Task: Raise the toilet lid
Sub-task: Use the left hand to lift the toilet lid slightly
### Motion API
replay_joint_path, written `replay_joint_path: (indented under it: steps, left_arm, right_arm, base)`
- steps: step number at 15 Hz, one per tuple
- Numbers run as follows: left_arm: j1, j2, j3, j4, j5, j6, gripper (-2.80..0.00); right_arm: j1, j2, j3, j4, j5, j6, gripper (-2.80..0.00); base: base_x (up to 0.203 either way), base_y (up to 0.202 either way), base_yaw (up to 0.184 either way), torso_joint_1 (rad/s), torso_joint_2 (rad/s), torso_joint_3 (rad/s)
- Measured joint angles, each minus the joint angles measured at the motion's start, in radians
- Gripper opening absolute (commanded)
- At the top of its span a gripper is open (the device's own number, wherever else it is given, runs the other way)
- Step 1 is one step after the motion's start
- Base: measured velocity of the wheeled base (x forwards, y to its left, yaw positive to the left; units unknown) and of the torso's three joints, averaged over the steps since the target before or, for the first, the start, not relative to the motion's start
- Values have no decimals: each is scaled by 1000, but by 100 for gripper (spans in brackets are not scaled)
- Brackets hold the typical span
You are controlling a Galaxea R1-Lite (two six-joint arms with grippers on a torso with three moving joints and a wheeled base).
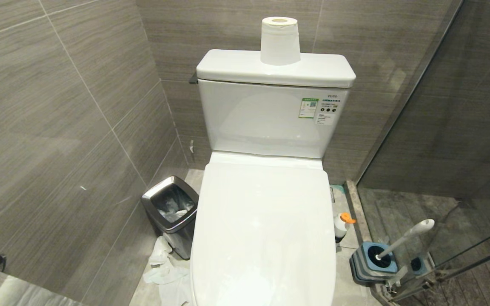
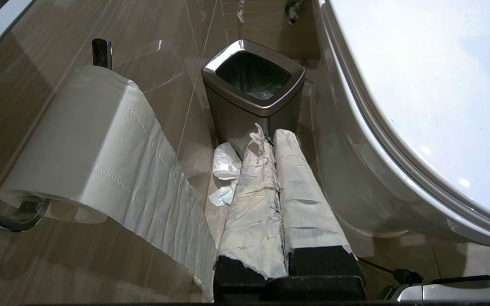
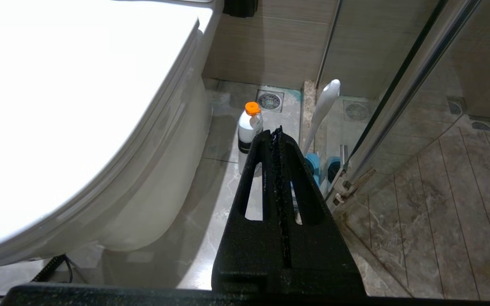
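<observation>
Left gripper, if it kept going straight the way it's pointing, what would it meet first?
Probably the steel trash bin: the shut left gripper points at its near wall, beside the toilet lid. Crumpled tissue lies lower; depth is unclear.

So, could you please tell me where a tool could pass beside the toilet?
Crowded on the robot's left: the trash bin and crumpled tissue fill the gap to the wall. Right: bare floor between the bowl and the orange-capped bottle; the brush holder crowds the glass.

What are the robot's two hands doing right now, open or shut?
Left end effector: shut, holding nothing.
Right end effector: shut, holding nothing.
</observation>
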State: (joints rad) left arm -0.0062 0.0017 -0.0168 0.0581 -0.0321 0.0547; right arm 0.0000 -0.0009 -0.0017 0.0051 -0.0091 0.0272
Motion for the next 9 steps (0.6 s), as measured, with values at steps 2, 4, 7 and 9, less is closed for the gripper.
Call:
replay_joint_path:
  steps: [2,4,7,9]
  left_arm:
    - [0,0,0,0,0,0,-280]
    - [0,0,0,0,0,0,-280]
    - [0,0,0,0,0,-3,-280]
    - [0,0,0,0,1,-2,-280]
  right_arm:
    - [0,0,0,-1,0,0,-280]
    - [0,0,0,-1,0,1,-280]
    - [0,0,0,-1,0,0,-280]
    - [0,0,0,0,0,0,-280]
  base:
    - [0,0,0,0,0,0]
    - [0,0,0,0,0,0]
    - [0,0,0,0,0,0]
    - [0,0,0,0,0,0]
